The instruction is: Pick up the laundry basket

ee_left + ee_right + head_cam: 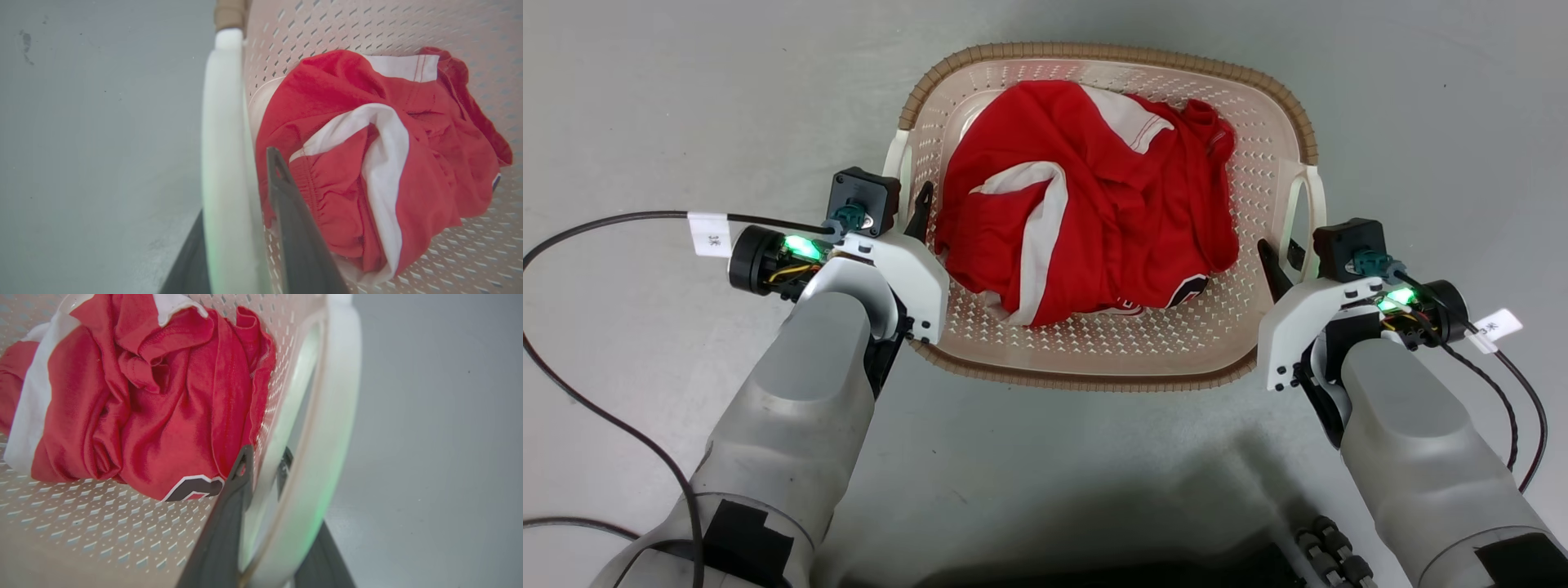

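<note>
Laundry basket [1258, 163] sits on floor [686, 98]. Garment [1094, 204] lies inside basket. Left gripper [911, 204] straddles basket's left handle; right gripper [1284, 260] straddles its right handle.

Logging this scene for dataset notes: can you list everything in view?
laundry basket: one, cream with brown rim, between the two grippers.
handles: two, white, one on each side of the basket.
clothing: one crumpled bundle, red with white panels, inside the basket; piece count unclear.
floor: grey, all around the basket.
cables: two, black, running from the wrists.
tags: two, white, one on each cable.
left gripper: dark fingers astride the handle on its side.
right gripper: dark fingers astride the handle on its side.
forearms: two, pale grey, lower corners of the head view.
</note>
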Tool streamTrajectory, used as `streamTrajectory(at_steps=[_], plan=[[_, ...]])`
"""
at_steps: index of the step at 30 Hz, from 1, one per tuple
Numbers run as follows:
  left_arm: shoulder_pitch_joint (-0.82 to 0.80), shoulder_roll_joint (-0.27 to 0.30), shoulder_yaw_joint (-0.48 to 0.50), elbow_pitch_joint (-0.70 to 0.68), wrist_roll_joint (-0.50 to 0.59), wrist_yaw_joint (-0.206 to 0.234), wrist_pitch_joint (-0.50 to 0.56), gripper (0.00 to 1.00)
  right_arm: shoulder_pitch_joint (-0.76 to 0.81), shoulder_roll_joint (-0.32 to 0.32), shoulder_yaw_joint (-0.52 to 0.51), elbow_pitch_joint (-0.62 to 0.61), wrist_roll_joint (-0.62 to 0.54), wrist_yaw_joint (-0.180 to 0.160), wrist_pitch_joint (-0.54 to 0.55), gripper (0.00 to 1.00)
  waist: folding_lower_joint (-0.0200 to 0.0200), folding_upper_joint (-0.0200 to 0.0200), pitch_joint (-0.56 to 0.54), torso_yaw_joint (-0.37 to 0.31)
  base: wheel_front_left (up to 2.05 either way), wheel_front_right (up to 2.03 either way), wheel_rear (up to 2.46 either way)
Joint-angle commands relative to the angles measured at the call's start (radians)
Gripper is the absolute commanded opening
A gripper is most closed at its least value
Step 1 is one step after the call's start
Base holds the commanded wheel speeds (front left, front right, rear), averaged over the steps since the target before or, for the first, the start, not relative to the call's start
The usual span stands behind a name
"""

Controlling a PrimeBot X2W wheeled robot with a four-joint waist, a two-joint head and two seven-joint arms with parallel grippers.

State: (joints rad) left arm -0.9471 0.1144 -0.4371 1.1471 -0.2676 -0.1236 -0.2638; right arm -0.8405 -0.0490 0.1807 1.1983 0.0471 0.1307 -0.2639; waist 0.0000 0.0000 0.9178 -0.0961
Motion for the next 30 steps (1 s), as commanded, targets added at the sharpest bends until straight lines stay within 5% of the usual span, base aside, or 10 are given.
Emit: streamTrajectory(at_steps=[1, 18, 30], plan=[[-0.008, -0.001, -0.019, 0.004, 0.0, -0.011, -0.002, 0.0, -0.024, -0.003, 0.019, 0.003, -0.003, 0.0, -0.001, 0.0, 0.0, 0.0, -0.005, 0.002, 0.0, 0.0, 0.0], [0.082, -0.053, -0.169, 0.082, -0.147, -0.012, 0.023, 0.0, 0.027, 0.001, 0.041, 0.068, -0.036, 0.001, 0.007, 0.0, 0.0, 0.0, -0.216, 0.06, 0.0, 0.0, 0.0], [0.202, -0.05, -0.291, 0.071, -0.301, -0.015, 0.141, 0.0, 0.122, 0.003, 0.165, 0.082, 0.058, 0.001, 0.106, 0.0, 0.0, 0.0, -0.45, 0.081, 0.0, 0.0, 0.0]])
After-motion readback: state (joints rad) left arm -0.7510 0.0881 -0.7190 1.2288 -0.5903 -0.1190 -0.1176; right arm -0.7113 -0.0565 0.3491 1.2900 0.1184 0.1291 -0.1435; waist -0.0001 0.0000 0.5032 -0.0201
